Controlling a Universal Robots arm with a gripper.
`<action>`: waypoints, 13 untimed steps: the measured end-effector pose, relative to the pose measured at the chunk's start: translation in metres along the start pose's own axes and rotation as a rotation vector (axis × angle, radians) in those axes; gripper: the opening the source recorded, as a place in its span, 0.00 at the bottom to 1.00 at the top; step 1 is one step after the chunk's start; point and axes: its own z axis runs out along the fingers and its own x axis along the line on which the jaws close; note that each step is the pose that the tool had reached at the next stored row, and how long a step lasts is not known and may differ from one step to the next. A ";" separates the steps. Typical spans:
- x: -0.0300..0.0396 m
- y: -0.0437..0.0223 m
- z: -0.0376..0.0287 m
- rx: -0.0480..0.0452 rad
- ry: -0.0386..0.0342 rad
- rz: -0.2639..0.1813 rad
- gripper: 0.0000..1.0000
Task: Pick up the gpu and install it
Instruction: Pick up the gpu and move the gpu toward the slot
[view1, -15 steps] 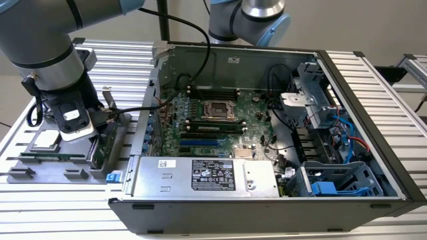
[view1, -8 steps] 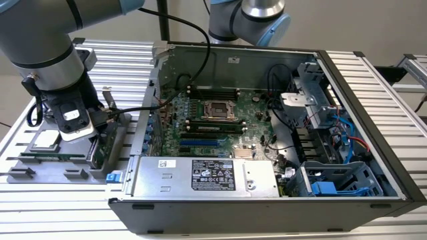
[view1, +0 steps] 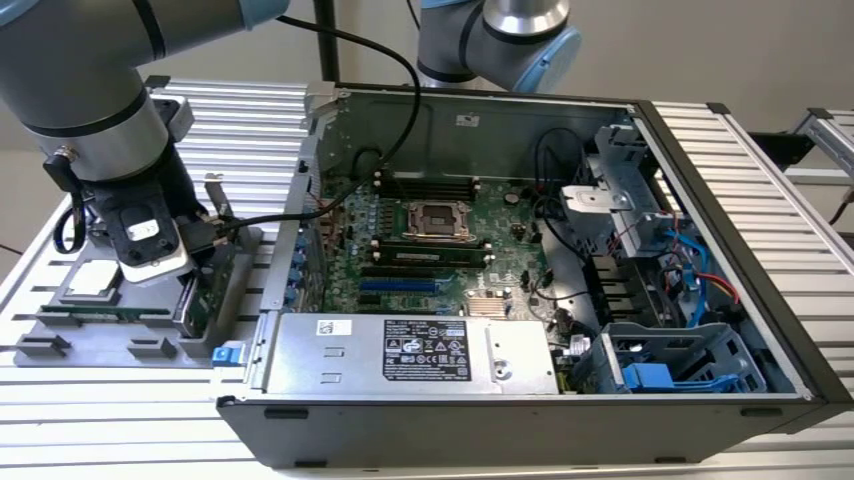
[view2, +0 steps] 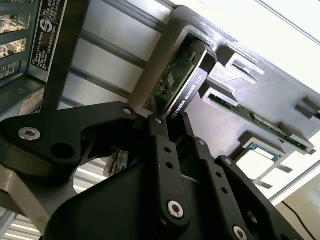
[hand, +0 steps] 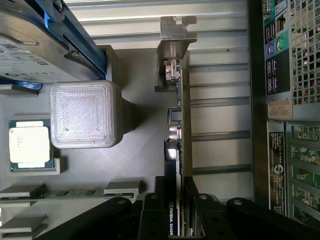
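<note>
The gpu (hand: 181, 125) stands on its long edge in a slot of the grey parts tray (hand: 135, 150), not yet lifted out. Its silver end bracket (hand: 176, 37) is at the end away from the arm. Its black cooler face is turned toward the tray's other parts, and its bare green side toward the computer case (hand: 290, 100). In the second wrist view the gpu (view2: 181, 82) shows both faces, with its lower edge seated in the tray (view2: 225, 105).

The gripper (hand: 176, 202) is around the middle of the card's length. Its black fingers (hand: 152, 220) sit one on each face, drawn in against the card with no gap to be seen, so it has hold of the gpu. The second wrist view shows the gripper (view2: 165, 122) the same way, with the fingers meeting the card where it leaves the slot.

In the exterior view the gripper (view1: 187, 262) reaches straight down onto the tray (view1: 80, 345). The gpu (view1: 194, 300) stands upright along the tray's edge nearest the case.

Other parts rest on the tray: a translucent block (hand: 85, 114), a processor chip (hand: 29, 145) just beside it, a hard drive in a blue frame (hand: 40, 40), and a memory stick (hand: 60, 192) held in its own holder.

The tray lies on a slatted metal table (view1: 120, 420), at the exterior view's left of the open computer case (view1: 534, 430) — inside the case, the motherboard (view1: 441, 230) lies exposed.
</note>
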 end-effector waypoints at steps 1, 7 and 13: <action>0.0000 0.0000 0.0000 0.0000 0.0000 0.000 0.00; 0.0000 0.0000 0.0004 0.0000 -0.0001 0.000 0.00; 0.0000 0.0000 0.0005 -0.0001 -0.0001 0.000 0.00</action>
